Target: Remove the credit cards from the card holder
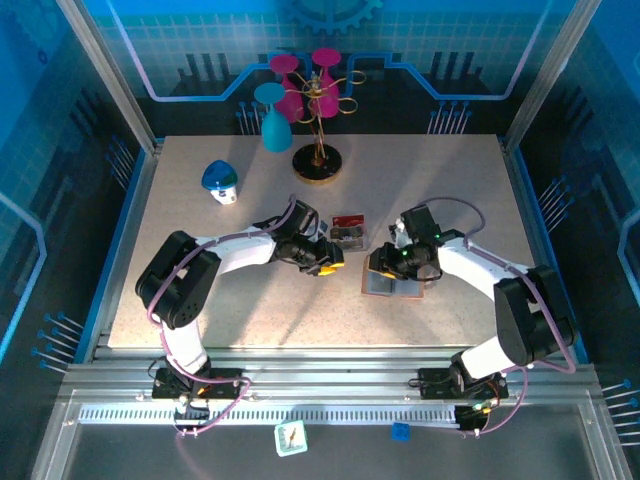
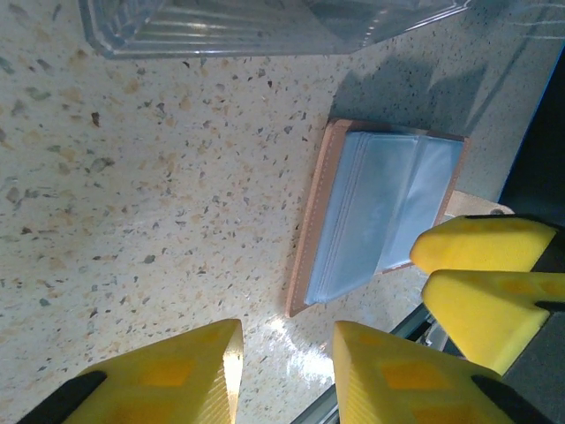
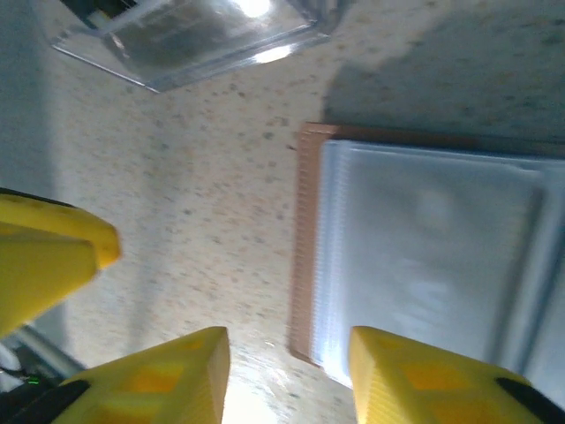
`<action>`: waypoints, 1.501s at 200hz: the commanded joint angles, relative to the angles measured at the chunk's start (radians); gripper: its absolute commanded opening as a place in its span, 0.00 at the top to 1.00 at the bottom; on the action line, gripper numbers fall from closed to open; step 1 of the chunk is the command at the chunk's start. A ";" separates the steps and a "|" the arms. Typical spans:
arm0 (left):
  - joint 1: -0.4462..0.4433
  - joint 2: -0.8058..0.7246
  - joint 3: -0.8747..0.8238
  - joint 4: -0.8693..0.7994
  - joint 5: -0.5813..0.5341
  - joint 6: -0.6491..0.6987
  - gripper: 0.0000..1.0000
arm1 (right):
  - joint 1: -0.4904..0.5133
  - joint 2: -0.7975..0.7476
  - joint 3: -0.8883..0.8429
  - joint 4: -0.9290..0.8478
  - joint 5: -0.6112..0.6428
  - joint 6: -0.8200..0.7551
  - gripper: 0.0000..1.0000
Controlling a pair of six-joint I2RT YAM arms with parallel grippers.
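1. The card holder point(image 1: 392, 285) lies open and flat on the counter point(image 1: 213, 313), a bit right of the middle. Its pale blue pockets face up.
2. Both arms are low and close to it. The right jaws hang over its left part. The left jaws are just to its left and do not touch it.
3. The left jaws are partly open, with a gap between the yellow pads point(image 2: 177, 375). They hold nothing.
4. The right jaws are partly open too, and empty. One of their pads point(image 3: 424, 380) hangs over a corner of the holder.
5. A clear box point(image 2: 265, 26) sits just past the holder, on the far side.
6. From the top I see red and dark things point(image 1: 348, 232) at that box. They may be cards, but they are too small for me to be sure.
7. Up close I cannot see any card poking out of the pockets. Part of the holder is hidden behind the right jaws.
8. I think the step now is getting ready to pull a card from a pocket.
9. Next, I think one set of jaws should press the holder down so it cannot slide. The other should find the mouth of a pocket and pinch a thin card edge, going slowly.
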 commanded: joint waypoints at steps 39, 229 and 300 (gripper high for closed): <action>0.009 -0.003 0.024 -0.044 -0.016 0.015 0.67 | -0.013 0.060 0.047 -0.181 0.114 -0.129 0.51; 0.153 -0.138 -0.110 -0.073 -0.026 0.078 0.65 | 0.401 0.345 0.261 0.059 0.014 0.192 0.53; 0.149 -0.137 -0.158 -0.057 -0.006 0.065 0.67 | 0.318 0.236 0.299 -0.082 0.022 0.093 0.55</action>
